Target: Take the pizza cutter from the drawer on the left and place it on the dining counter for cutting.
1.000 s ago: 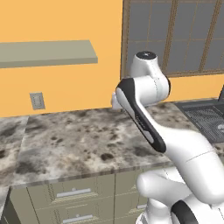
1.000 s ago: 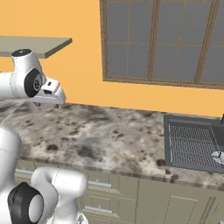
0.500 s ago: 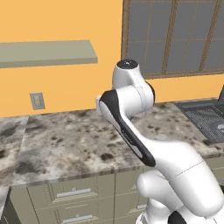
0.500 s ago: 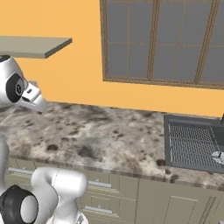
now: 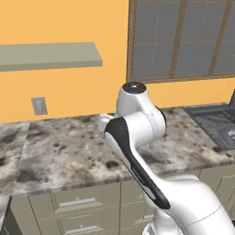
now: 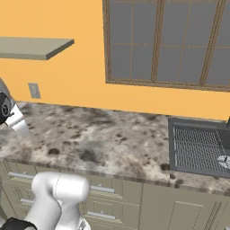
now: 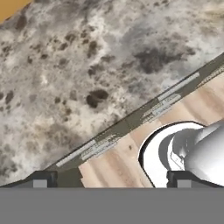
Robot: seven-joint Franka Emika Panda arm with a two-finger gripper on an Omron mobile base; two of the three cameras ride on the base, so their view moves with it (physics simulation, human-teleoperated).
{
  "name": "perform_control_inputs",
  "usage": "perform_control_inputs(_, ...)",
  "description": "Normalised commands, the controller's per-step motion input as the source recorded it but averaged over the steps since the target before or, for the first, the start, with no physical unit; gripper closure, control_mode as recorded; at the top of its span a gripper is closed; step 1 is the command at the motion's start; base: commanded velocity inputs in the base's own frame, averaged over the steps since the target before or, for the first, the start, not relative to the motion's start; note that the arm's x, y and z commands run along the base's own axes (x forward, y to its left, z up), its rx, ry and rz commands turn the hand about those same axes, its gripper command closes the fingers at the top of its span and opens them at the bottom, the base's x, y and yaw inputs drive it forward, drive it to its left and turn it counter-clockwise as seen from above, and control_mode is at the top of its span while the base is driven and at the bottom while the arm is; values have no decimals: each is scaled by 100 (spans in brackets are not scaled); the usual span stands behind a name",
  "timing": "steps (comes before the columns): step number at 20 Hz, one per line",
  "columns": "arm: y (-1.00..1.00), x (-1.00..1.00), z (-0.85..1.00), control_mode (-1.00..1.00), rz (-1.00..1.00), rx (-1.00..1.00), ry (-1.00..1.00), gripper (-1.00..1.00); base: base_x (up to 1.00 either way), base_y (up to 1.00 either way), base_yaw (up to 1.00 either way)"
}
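My gripper (image 7: 111, 181) is open, with nothing between its two dark fingertips (image 7: 41, 179). It hangs above the front edge of the long wall counter (image 5: 69, 151) and looks down on it. Under that edge run shallow sage-green drawers, all shut, their silver bar handles (image 7: 100, 146) seen from above. One such drawer (image 5: 78, 201) sits at the lower left of the left base view. The pizza cutter is hidden. The dining counter is out of view.
A sink with a dark drain rack (image 6: 200, 146) is set into the counter at the right. A sage shelf (image 5: 50, 55) and a wall outlet (image 5: 39, 105) are on the orange wall at the left, a large window (image 6: 166, 42) further right. Wood floor (image 7: 118, 162) lies below.
The arm has swung to the left and folded down over the counter's front edge. The hand has slid to the left border of the right base view. The jaws stayed open.
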Motion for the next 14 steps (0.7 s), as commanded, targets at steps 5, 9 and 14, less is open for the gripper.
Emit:
perform_control_inputs(5, 24, -96, -36, -100, -29, 12, -14, -100, 0, 0, 0)
perform_control_inputs(9, 47, -65, -15, -100, -28, 4, -31, -100, 0, 0, 0)
perform_control_inputs(14, 41, -28, -12, -100, -28, 6, -26, -100, 0, 0, 0)
